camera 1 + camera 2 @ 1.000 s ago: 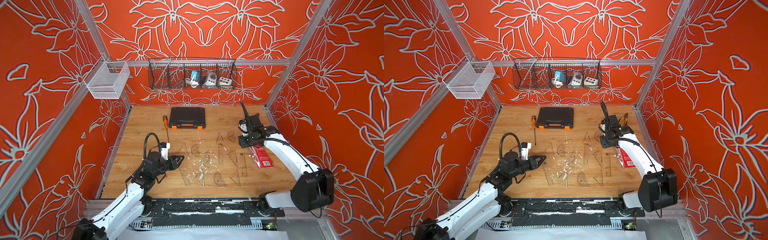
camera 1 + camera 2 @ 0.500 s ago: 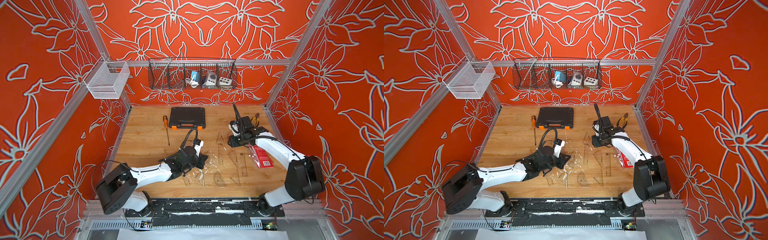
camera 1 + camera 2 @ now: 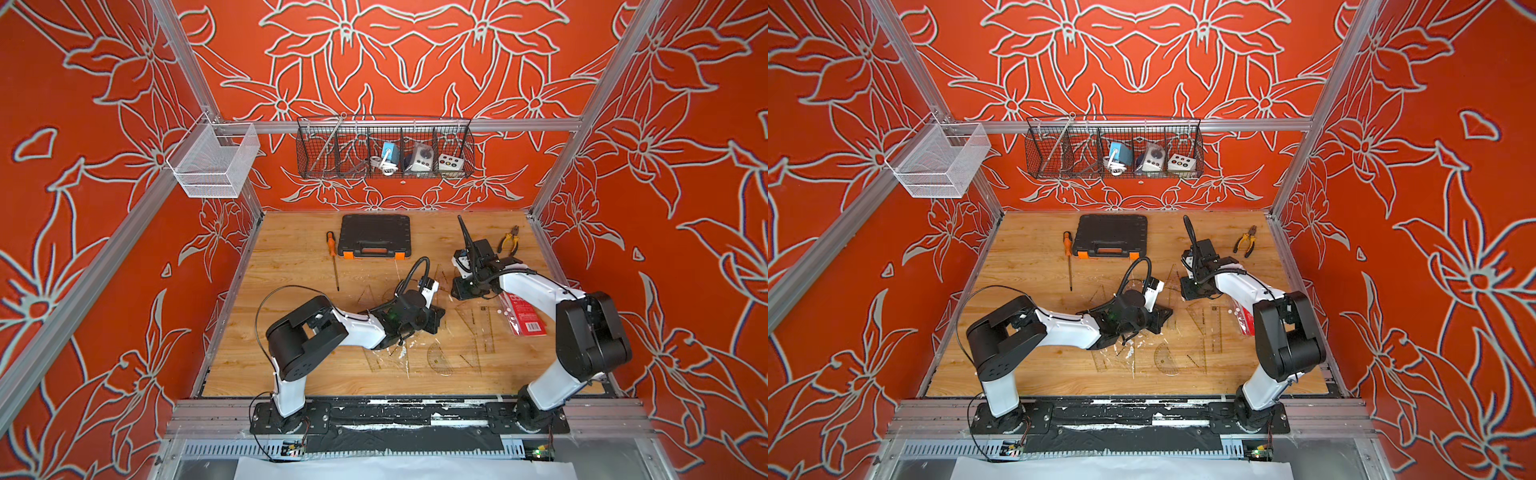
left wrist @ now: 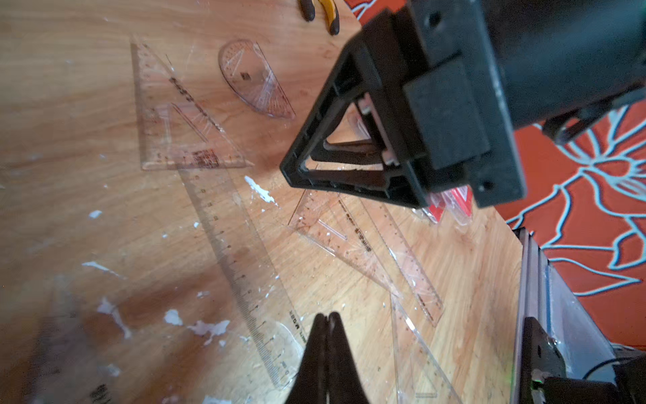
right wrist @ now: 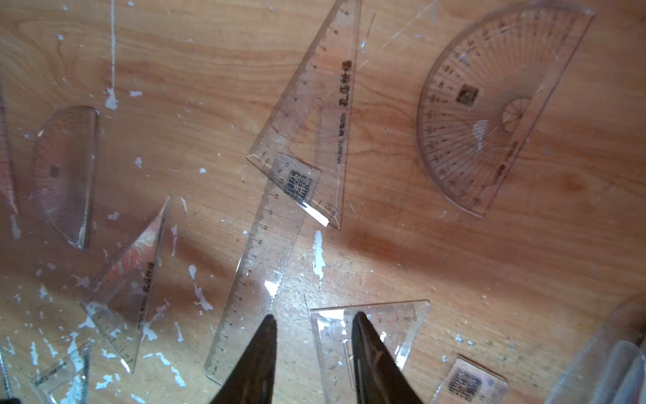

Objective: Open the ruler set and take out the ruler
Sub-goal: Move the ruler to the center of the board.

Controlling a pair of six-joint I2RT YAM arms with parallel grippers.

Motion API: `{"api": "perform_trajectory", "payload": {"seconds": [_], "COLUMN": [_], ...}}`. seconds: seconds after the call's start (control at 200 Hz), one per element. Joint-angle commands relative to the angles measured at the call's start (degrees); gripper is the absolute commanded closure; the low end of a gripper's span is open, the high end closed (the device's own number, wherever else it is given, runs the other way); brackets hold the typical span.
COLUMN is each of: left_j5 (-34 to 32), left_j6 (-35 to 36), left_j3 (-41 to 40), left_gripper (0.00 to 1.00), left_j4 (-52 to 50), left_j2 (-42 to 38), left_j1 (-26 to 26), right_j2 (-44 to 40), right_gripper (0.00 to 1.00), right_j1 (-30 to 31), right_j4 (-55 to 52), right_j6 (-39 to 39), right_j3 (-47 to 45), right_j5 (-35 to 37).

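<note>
Left fingers (image 4: 316, 353) reached inward, pressed together beside ruler (image 4: 244, 273); right fingers (image 5: 260, 353) parted near it.

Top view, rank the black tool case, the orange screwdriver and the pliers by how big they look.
1. black tool case, clearly largest
2. orange screwdriver, long but thin
3. pliers, shortest
All three lie toward the back of the table, so nearness hardly skews this.

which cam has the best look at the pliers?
Top views. Both show the pliers whole and unobstructed, yellow handles and head alike. The left wrist view catches only the handle ends, cut off at the frame edge. The right wrist view does not show them at all.
</note>
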Motion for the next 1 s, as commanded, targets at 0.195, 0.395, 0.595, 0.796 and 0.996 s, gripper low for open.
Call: {"api": "perform_trajectory", "payload": {"seconds": [0.195, 0.395, 0.595, 0.796, 0.996], "left_j5": [-1.1, -2.4, -2.8, -2.2, -0.7], "left_j6": [-0.6, -2.7, -4.1, -5.7, -7.2], "left_j3": [5.9, 6.4, 7.8, 7.3, 6.0], "left_gripper": [1.0, 1.0, 1.0, 1.0, 1.0], "left_j4": [-2.2, -3.7, -6.7, -6.6, -5.2], "left_j2": [6.0, 8.4, 10.1, 11.3, 11.9], "left_j1": [-1.1, -1.1, -1.1, -1.0, -0.8], "right_j2": [3.4, 5.5, 8.1, 11.2, 16.9], "right_gripper": [0.63, 0.64, 0.64, 0.64, 0.64], "right_j1": [1.0, 2.2, 3.6, 4.4, 4.5], "right_j4": [3.1, 4.4, 3.5, 2.4, 0.8], "right_j6": [0.0, 0.1, 0.2, 0.6, 0.2], "right_j3": [-1.4, -0.7, 1.6, 5.2, 12.3], "right_j5": [4.2, 6.8, 9.5, 11.7, 14.1]}}
